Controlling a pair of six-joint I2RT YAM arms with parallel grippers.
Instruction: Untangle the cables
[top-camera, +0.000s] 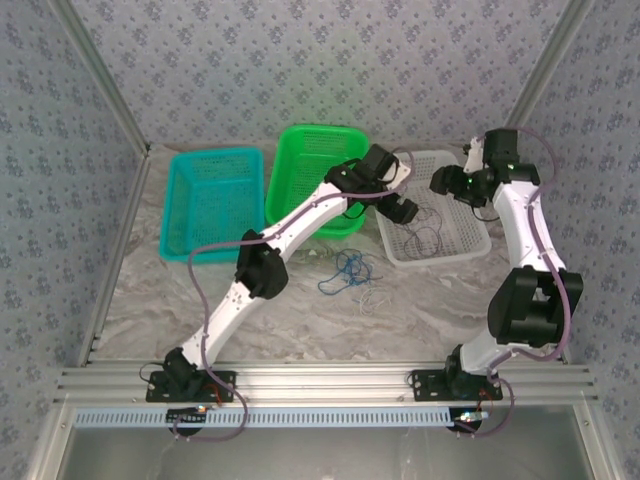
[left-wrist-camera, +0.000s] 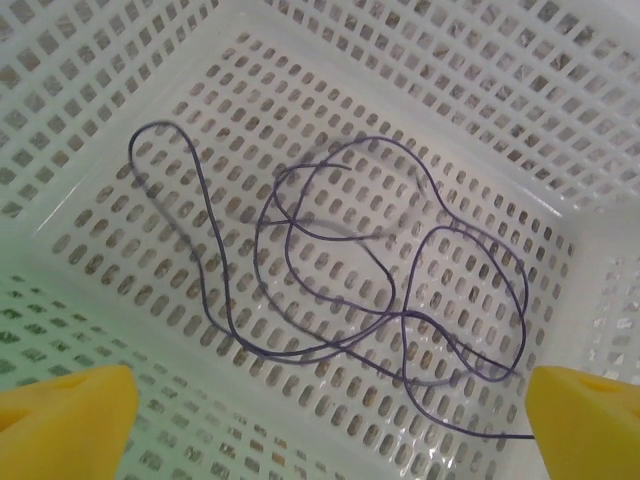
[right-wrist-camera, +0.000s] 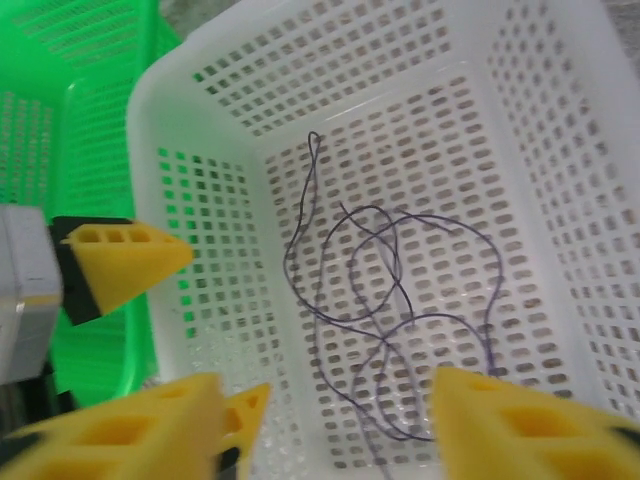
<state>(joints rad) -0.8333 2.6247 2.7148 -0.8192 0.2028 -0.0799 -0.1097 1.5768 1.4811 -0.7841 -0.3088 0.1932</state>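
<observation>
Purple cable (left-wrist-camera: 330, 270) lies loosely looped on the white basket's (left-wrist-camera: 480, 60) floor, apparently set apart from the tangle. The left gripper (left-wrist-camera: 328, 415) hangs above it, fingers wide apart, and the right gripper (right-wrist-camera: 330, 430) gapes empty too. The overhead view adds the blue cable (top-camera: 350, 268), bunched on the bench (top-camera: 300, 320) beside the basket; the wrist views resolve the purple crossings.

The left gripper (top-camera: 405, 212) hung over the white basket's (top-camera: 468, 250) left rim and the right gripper (top-camera: 440, 183) over its far side, crowding it. The green basket (top-camera: 300, 150) stood just beside. Around the blue cable (top-camera: 350, 268) the table (top-camera: 430, 305) lay open.
</observation>
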